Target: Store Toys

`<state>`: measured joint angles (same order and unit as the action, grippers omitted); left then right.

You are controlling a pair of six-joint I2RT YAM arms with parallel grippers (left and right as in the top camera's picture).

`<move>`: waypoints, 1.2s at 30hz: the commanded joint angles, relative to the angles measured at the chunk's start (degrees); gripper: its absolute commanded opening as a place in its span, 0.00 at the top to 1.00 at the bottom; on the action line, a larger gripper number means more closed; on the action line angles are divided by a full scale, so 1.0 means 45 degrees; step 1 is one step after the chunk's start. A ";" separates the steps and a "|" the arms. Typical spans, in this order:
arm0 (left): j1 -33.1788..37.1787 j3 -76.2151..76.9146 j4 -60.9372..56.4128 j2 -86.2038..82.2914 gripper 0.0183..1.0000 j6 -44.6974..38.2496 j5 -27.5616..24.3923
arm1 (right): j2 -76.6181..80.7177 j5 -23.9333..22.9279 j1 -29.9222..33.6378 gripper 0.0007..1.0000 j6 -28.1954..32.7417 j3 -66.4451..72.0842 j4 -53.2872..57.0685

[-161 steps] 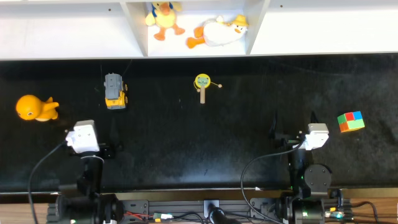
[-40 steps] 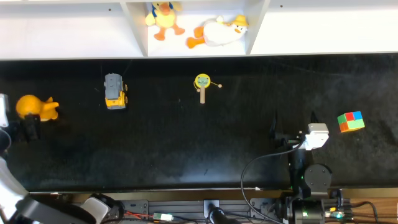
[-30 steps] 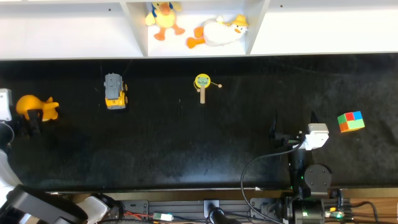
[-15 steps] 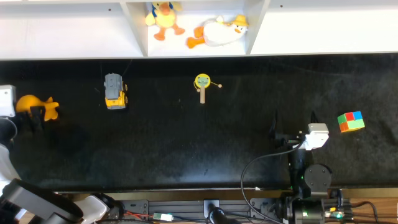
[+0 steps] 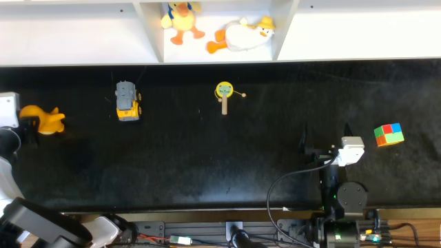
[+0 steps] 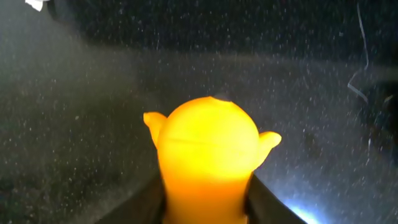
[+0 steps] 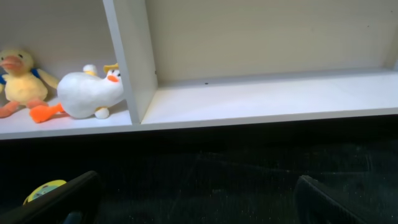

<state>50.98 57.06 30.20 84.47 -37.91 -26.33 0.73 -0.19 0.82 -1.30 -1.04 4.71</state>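
We find the left gripper (image 6: 205, 208) fingers clamped on the orange toy (image 6: 208, 149) at far left (bound for the shelf (image 5: 83, 34), we judge); the right gripper (image 7: 199, 202) fingers gape apart.

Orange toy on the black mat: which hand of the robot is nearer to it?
Left. The left hand grips the orange toy between its fingers at the left edge of the mat. The right hand is far across the mat, near the colourful cube.

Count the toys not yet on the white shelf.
4: an orange duck at far left, held by the left gripper; a truck beside it; a rattle at mid-table; a coloured cube at far right.
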 commanded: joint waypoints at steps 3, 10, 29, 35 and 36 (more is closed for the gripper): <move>-0.0024 0.0350 0.0010 -0.0355 0.93 0.0369 -0.0136 | -0.0117 0.0083 0.0073 0.00 0.0000 0.0170 -0.0058; -0.0024 0.0350 -0.0442 -0.1554 0.98 0.2040 -0.0146 | -0.0117 0.0083 0.0073 0.00 0.0000 0.0170 -0.0058; -0.2511 0.0685 -0.4080 -0.1549 0.98 0.6139 0.0588 | -0.0117 0.0083 0.0073 0.00 0.0000 0.0170 -0.0058; -0.2540 0.2084 -0.3473 -0.0359 0.98 0.6557 0.0583 | -0.0117 0.0083 0.0073 0.00 0.0000 0.0170 -0.0058; -0.2540 0.2273 -0.3400 -0.0185 0.98 0.6552 0.0588 | -0.0117 0.0083 0.0073 0.01 0.0000 0.0170 -0.0058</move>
<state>39.62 62.72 14.41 81.06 -10.57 -24.25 0.73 -0.21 0.82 -1.30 -1.04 4.71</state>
